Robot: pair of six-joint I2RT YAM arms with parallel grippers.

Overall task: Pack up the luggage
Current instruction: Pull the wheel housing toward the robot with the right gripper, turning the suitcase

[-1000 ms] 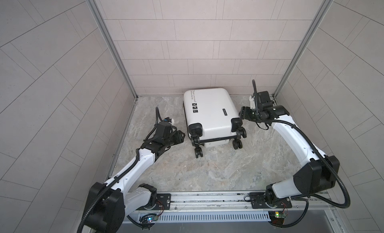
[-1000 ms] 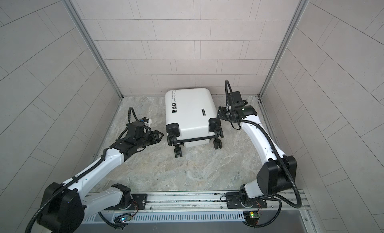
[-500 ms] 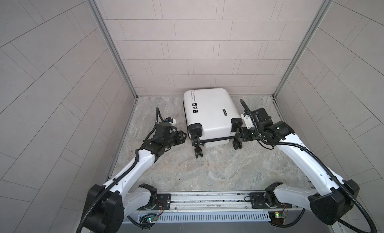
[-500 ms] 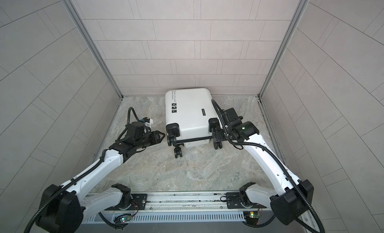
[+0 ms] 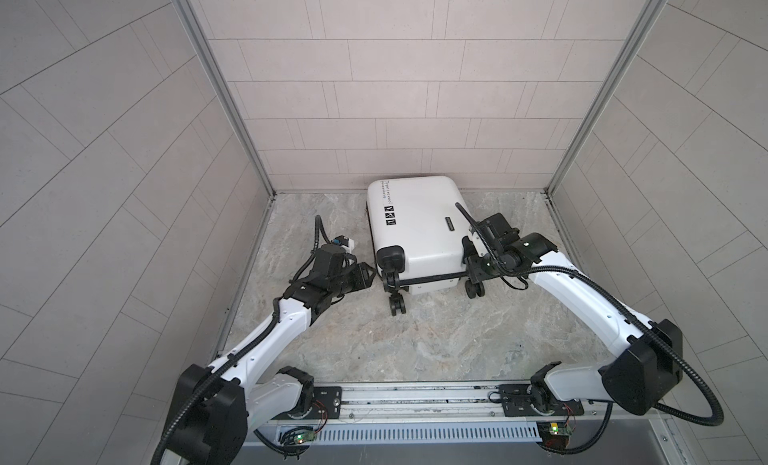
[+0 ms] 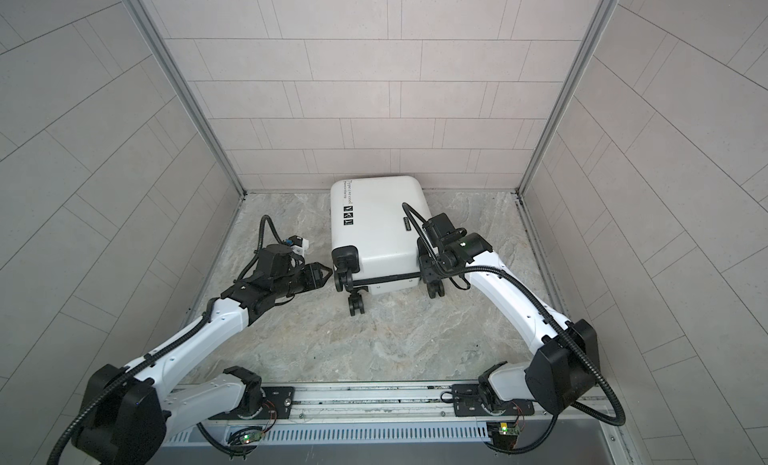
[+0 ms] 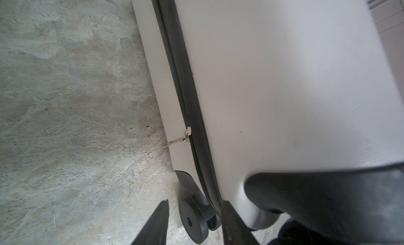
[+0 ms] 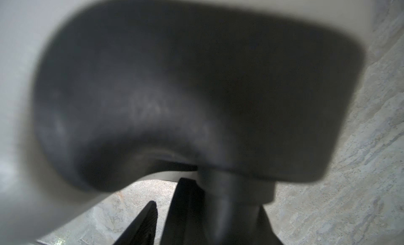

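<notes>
The luggage (image 5: 419,226) (image 6: 374,222) is a white hard-shell case lying flat and shut on the marble floor, wheels toward the front. My left gripper (image 5: 368,276) (image 7: 194,202) is open at its near-left corner. A black wheel (image 7: 193,222) sits between the fingers (image 7: 157,224), with a gap on one side. The black zipper trim runs up the side with a metal pull tab (image 7: 177,142). My right gripper (image 5: 471,263) (image 8: 207,211) is at the near-right wheel mount (image 8: 196,90). It straddles the wheel stem, and floor still shows beside one finger (image 8: 144,226).
Tiled walls close in the left, back and right sides. The luggage's far end lies close to the back wall (image 5: 415,151). A metal rail (image 5: 415,394) carrying both arm bases runs along the front edge. Bare marble floor (image 5: 415,342) lies between the rail and the wheels.
My right arm has swung from beside the luggage's right side down to its near-right wheel, and its jaws have narrowed. The left arm has hardly moved.
</notes>
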